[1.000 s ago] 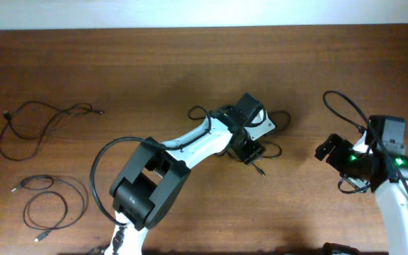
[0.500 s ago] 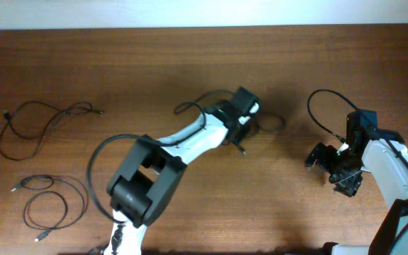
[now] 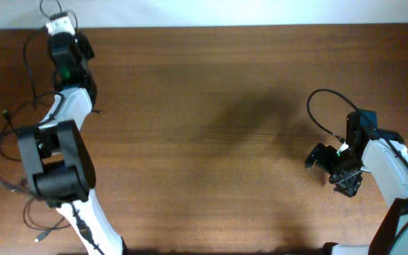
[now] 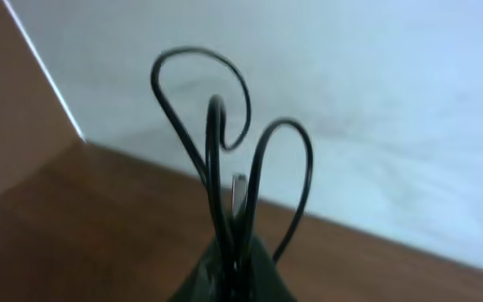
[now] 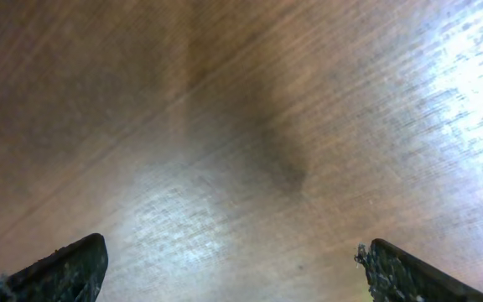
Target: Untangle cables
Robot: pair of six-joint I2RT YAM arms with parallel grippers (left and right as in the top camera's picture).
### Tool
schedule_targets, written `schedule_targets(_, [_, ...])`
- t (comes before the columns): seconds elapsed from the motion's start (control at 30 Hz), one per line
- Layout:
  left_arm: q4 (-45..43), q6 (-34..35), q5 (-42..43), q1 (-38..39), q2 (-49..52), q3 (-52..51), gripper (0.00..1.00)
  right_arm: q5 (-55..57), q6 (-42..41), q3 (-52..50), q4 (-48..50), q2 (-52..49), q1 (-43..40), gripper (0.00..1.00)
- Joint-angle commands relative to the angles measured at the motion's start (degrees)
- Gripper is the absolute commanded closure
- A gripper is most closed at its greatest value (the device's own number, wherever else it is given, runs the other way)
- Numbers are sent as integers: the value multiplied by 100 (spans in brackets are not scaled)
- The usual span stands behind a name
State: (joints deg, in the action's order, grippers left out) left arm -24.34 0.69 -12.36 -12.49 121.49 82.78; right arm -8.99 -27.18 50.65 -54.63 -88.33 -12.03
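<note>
The left arm's fingers [image 4: 262, 283] are pressed together and pinch one cable [image 4: 215, 168] at the far left corner of the counter [image 3: 204, 142], close to the white wall [image 4: 376, 109]. Above the grip the cable stands up in three thin loops, and a small plug end [image 4: 238, 191] shows between them. More cables [image 3: 28, 212] lie on the left side of the counter, partly hidden under the left arm [image 3: 52, 163]. The right arm's fingers [image 5: 65, 268] are spread wide, hold nothing, and hang over the wood at the right side.

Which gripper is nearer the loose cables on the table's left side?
Left. The left gripper hangs just beyond the cables, pinching a looped cable; the right gripper hovers far across the table.
</note>
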Motion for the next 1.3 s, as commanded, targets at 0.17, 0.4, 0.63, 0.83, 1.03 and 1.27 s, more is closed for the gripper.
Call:
schedule_targets(0.17, [-466, 876, 66, -210, 1176, 76, 1, 68, -2, 24, 7, -15, -37, 2])
schedule_targets(0.4, [3416, 1019, 2457, -225, -2159, 1220, 1, 68, -2, 24, 4, -15, -37, 2])
schedule_targets(0.63, [5952, 1014, 3254, -229, -4795, 1220, 2, 68, -2, 24, 4, -15, -37, 2])
schedule_targets(0.83, [6653, 997, 3259, -208, -6618, 1213, 1, 68, -2, 24, 4, -15, -37, 2])
schedule_targets(1.03, [6704, 999, 3252, 501, -8352, 1215, 1, 68, -2, 24, 20, 57, -35, 2])
schedule_targets(1.27, [6730, 999, 3254, 498, -8397, 1213, 1, 68, -2, 24, 20, 2859, -26, 2])
